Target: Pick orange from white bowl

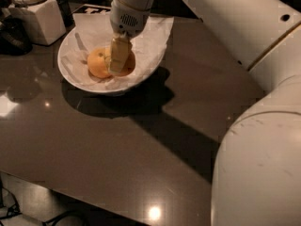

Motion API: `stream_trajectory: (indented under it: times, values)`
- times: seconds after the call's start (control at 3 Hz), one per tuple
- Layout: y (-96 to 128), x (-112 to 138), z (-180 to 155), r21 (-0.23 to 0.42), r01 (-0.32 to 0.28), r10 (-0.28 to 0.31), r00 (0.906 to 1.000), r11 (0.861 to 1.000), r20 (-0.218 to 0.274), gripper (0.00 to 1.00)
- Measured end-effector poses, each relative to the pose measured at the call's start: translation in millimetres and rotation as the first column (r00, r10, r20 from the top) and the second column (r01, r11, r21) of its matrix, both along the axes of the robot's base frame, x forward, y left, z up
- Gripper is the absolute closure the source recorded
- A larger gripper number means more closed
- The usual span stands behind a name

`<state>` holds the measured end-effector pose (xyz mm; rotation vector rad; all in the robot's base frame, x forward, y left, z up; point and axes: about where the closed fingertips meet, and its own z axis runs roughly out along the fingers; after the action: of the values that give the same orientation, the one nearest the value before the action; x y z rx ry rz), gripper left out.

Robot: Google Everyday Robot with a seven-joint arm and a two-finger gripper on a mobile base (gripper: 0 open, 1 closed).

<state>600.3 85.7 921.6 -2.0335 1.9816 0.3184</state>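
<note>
The white bowl point(70, 72), lined with crumpled white paper, stands at the back left of the dark table. Two fruits lie in it. The paler yellow-orange fruit point(98, 63) with a dark dimple is on the left. The deeper orange point(130, 65) is on the right, touching it and mostly hidden behind my gripper. My gripper point(119, 66) reaches down at a slant into the bowl and sits at the orange, between the two fruits as seen from here.
A white square container point(41, 21) with stacked items on top stands at the back left beside a dark object point(11, 34). My large white arm links point(254, 140) fill the right side. The table's front edge point(94, 199) runs along the bottom.
</note>
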Motion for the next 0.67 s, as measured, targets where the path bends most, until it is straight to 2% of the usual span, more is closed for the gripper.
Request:
stream_trajectory:
  times: [0.33,0.67]
  values:
    - [-3.8,-25.9,17.4,0.025,0.012,-0.012,0.9999,1.0,-0.008,1.0]
    - [-11.9,-64.3,42.0,0.069,0.046,-0.046,0.9989,0.997,-0.004,1.0]
